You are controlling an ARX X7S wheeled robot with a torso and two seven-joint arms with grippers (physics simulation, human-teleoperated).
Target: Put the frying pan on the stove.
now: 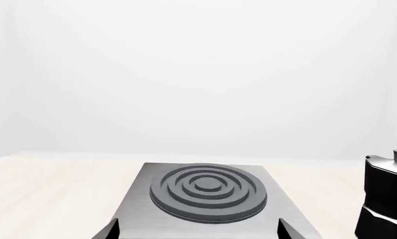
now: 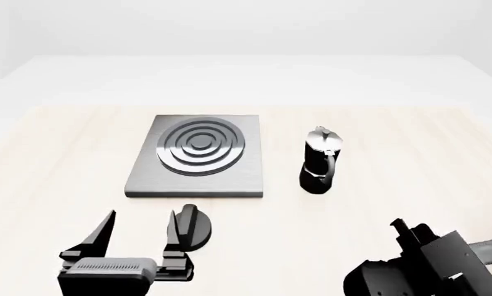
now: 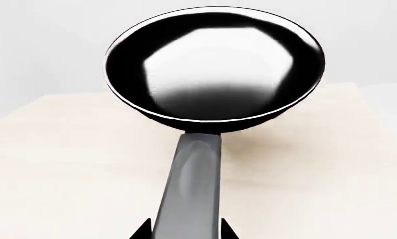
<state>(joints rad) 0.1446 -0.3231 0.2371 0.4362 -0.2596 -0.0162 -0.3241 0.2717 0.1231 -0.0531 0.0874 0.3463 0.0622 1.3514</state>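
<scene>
Right wrist view: our right pincer (image 3: 185,234) clamps the frying pan (image 3: 215,64) by its handle, lifted off the desk (image 3: 52,164); stove (image 2: 198,154) waits at eleven o'clock, left pincer (image 2: 139,231) spread, idle.

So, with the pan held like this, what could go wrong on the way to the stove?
1. The right end effector holds the pan only by its handle end, so it may tilt or slip.
2. The coffee pot stands beside the stove, on the right arm's side; a low sweep could knock it over.
</scene>
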